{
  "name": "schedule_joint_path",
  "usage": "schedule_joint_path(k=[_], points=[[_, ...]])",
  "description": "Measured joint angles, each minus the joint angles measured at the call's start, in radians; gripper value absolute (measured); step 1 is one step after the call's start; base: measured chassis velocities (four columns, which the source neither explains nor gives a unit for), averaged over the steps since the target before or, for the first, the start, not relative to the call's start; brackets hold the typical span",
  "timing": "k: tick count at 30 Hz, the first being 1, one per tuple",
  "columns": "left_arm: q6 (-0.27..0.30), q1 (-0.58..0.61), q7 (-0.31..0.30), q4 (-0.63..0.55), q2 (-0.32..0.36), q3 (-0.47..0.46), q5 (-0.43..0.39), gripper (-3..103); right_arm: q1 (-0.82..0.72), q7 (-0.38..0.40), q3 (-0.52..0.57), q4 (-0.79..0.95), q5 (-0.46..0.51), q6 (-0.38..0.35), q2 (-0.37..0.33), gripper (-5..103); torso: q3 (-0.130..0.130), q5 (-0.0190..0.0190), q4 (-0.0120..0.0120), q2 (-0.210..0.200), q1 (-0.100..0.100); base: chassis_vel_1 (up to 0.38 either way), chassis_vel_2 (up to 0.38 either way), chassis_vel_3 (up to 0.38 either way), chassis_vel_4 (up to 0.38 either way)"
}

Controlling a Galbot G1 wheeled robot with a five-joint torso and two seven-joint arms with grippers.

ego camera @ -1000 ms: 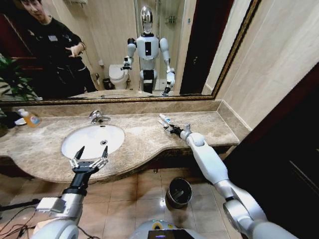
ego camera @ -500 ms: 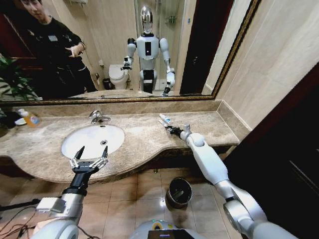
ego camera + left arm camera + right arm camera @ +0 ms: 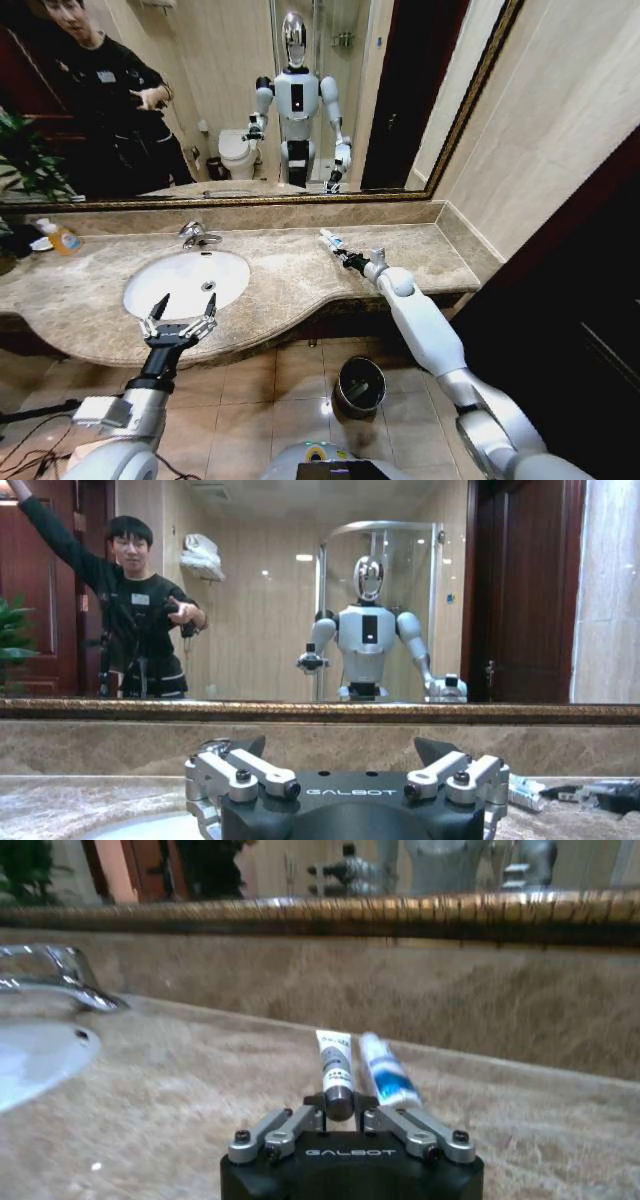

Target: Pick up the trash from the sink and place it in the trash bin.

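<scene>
Two small white tubes of trash lie on the marble counter right of the white sink (image 3: pixel 170 290), near the mirror wall. In the right wrist view my right gripper (image 3: pixel 338 1114) is shut on the dark-ended tube (image 3: pixel 335 1057), low on the counter. The blue-marked tube (image 3: pixel 385 1076) lies just beside it. From the head camera the right gripper (image 3: pixel 348 260) sits at the tubes (image 3: pixel 330 240). My left gripper (image 3: pixel 180 312) hovers open at the sink's front rim, holding nothing. The trash bin (image 3: pixel 360 385) stands on the floor below the counter.
A chrome tap (image 3: pixel 197 235) stands behind the basin. An orange-liquid soap bottle (image 3: pixel 60 237) is at the counter's far left. A mirror runs along the back wall, and a beige wall closes the counter's right end. The tiled floor around the bin is open.
My right arm has risen a little and shifted slightly right at the tubes. The left gripper has not moved.
</scene>
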Motion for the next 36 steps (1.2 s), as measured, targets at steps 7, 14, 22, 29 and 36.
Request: schedule_joint_path(k=[7,14,22,29,36], points=[[0.000,0.000,0.000,0.000,0.000,0.000,0.000,100,-0.082,0.027,0.023,0.171,0.056,-0.030,-0.065,16,0.000,0.0000,0.0001,0.000,0.000,0.000,0.000,0.000,0.000],[0.000,0.000,0.000,0.000,0.000,0.000,0.000,100,-0.245,0.029,0.128,0.327,0.085,-0.022,-0.112,16,0.000,0.0001,0.0001,0.000,0.000,0.000,0.000,0.000,0.000],[0.000,0.000,0.000,0.000,0.000,0.000,0.000,100,-0.413,0.026,0.219,0.457,0.081,0.006,-0.114,16,0.000,0.0000,0.0002,0.000,0.000,0.000,0.000,0.000,0.000],[0.000,0.000,0.000,0.000,0.000,0.000,0.000,100,-0.576,0.008,0.324,0.551,0.065,0.041,-0.101,16,0.000,0.0000,0.0000,0.000,0.000,0.000,0.000,0.000,0.000],[0.000,0.000,0.000,0.000,0.000,0.000,0.000,100,-0.738,-0.060,0.429,0.537,0.055,0.127,-0.063,16,0.000,0.0001,0.0000,0.000,0.000,0.000,0.000,0.000,0.000]])
